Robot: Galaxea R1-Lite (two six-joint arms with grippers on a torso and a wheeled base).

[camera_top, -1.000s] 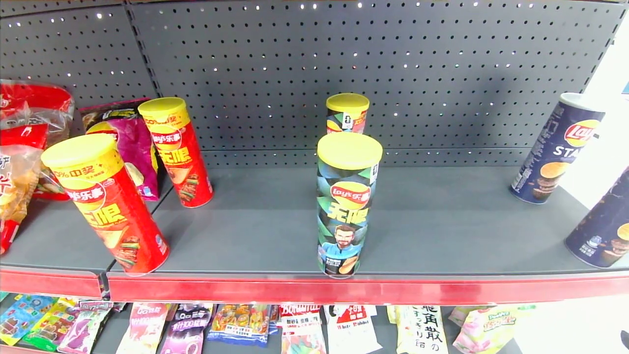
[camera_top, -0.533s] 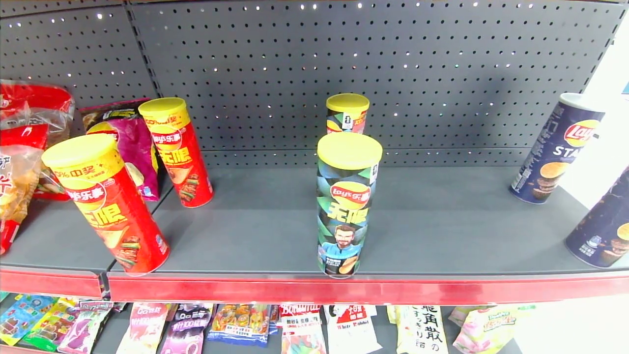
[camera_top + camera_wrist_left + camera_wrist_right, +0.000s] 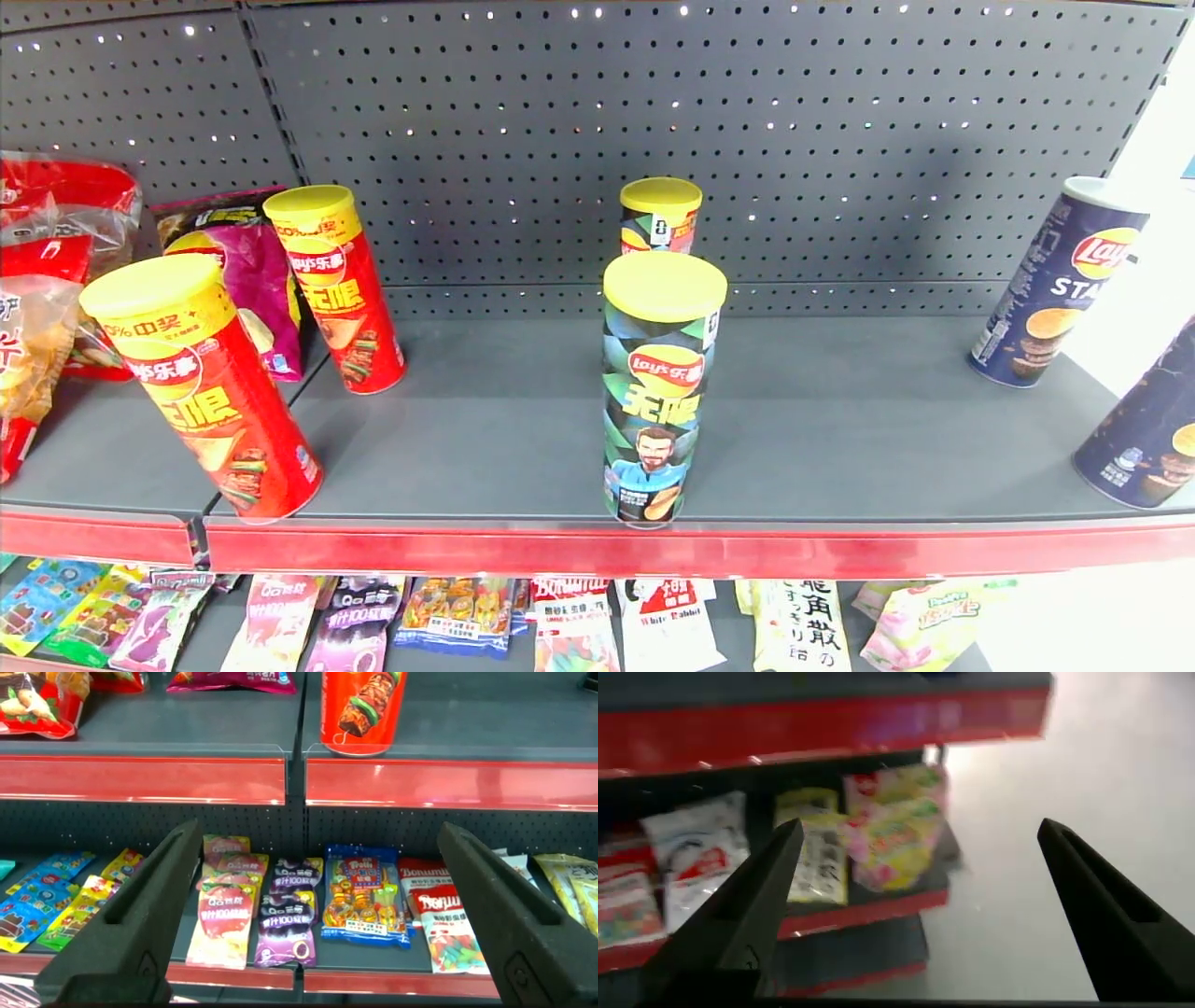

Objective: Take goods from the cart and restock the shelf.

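Head view: a green-patterned cardboard chip tube with a yellow lid (image 3: 658, 392) stands upright at the front lip of the grey metal shelf (image 3: 840, 420), a matching tube (image 3: 660, 217) behind it (half hidden). The left gripper (image 3: 320, 835) and right gripper (image 3: 923, 829) both gape wide, empty, facing what seem to be lower-tier snack packets (image 3: 364, 896).

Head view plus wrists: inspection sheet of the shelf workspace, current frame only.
Surface: grey metal shelf with red front lip, cans spaced apart on it.
Job's things: two red cylindrical chip cans left; two green-patterned chip cans centre, one behind the other; two dark blue chip cans right; all standing.
Clutter: purple snack bag beside the rear red can; red snack bags far left.
Grippers: left gripper open, empty; right gripper open, empty.
Cables: nothing seen.
Surroundings: grey pegboard back panel; lower shelf of candy packets.
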